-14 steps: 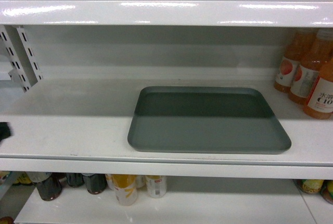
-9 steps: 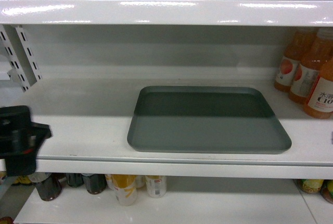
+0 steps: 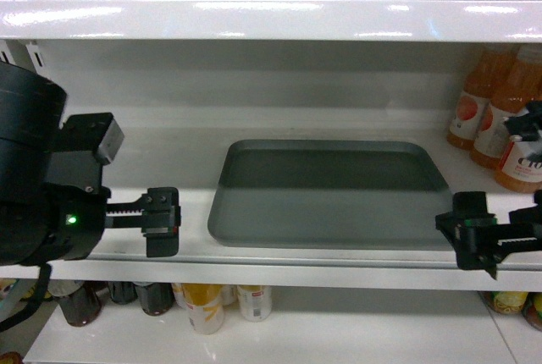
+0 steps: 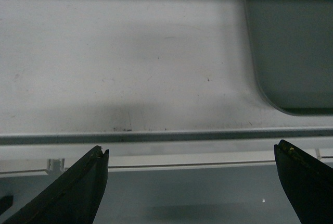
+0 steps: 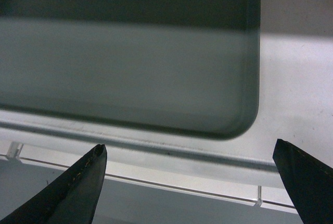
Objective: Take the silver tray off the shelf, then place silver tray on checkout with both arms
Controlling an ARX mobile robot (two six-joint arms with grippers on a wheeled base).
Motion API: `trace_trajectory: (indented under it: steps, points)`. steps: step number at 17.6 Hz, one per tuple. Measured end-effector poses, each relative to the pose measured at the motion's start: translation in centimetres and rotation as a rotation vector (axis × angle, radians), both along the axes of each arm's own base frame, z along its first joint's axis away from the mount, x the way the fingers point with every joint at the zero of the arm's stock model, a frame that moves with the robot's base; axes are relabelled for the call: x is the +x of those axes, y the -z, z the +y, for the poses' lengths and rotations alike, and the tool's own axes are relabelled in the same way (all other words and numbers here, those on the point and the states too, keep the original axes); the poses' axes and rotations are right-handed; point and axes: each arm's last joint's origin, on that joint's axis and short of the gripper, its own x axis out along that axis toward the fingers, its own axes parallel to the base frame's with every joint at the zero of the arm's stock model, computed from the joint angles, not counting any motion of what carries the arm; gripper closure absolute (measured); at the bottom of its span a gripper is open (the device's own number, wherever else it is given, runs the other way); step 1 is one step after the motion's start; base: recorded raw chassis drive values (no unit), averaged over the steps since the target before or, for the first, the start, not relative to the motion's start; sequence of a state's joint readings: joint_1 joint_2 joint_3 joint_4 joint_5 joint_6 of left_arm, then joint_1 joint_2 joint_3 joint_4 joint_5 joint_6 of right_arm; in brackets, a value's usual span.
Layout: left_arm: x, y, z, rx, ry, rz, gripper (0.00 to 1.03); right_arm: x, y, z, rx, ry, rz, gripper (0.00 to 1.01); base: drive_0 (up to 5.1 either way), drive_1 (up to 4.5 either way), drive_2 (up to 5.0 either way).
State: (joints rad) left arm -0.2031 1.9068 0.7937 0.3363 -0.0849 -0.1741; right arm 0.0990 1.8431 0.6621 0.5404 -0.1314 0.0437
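Both arms have come up into your head view since the earlier frames: 0.8 s ago only a sliver of black showed at the left edge, and the right side was bare.

Left gripper (image 3: 161, 222) sits in front of the shelf (image 3: 127, 203) lip, just left of the grey-green tray (image 3: 339, 203), not touching it. L wrist cam shows its fingers (image 4: 78, 193) spread wide apart, nothing between them; the tray's near-left corner is up-right in that view, well clear of the fingers.

Right gripper (image 3: 470, 237) is at the shelf front by the tray's near-right corner. From the head view you can't tell if it touches the rim. R wrist cam shows fingers (image 5: 73, 187) wide apart, empty, w/ the tray's rounded corner lying between them but farther in on the shelf board; shelf edge shows between tray and fingers.

Tray lies flat on the middle shelf board, right of centre, front rim near the lip, back half in shadow.

Orange juice bottles (image 3: 508, 123) stand on the same board to the tray's right, back by the wall, apart from it. Cans and bottles (image 3: 203, 305) sit on the shelf below. Upper shelf board (image 3: 271, 17) carries more goods, cropped at top.
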Motion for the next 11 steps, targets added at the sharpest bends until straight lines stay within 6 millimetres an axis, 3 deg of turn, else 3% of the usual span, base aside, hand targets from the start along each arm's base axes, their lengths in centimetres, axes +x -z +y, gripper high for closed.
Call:
trace_trajectory:
  steps: [6, 11]
  points:
    - [7.1, 1.7, -3.0, 0.013, 0.033, 0.054, 0.05, 8.5, 2.7, 0.8, -0.060, 0.063, 0.079, 0.03, 0.0, 0.00, 0.0]
    - [8.8, 3.0, -4.6, 0.055, 0.038, 0.107, 0.05, 12.1, 3.8, 0.9, -0.105, 0.109, 0.111, 0.03, 0.0, 0.00, 0.0]
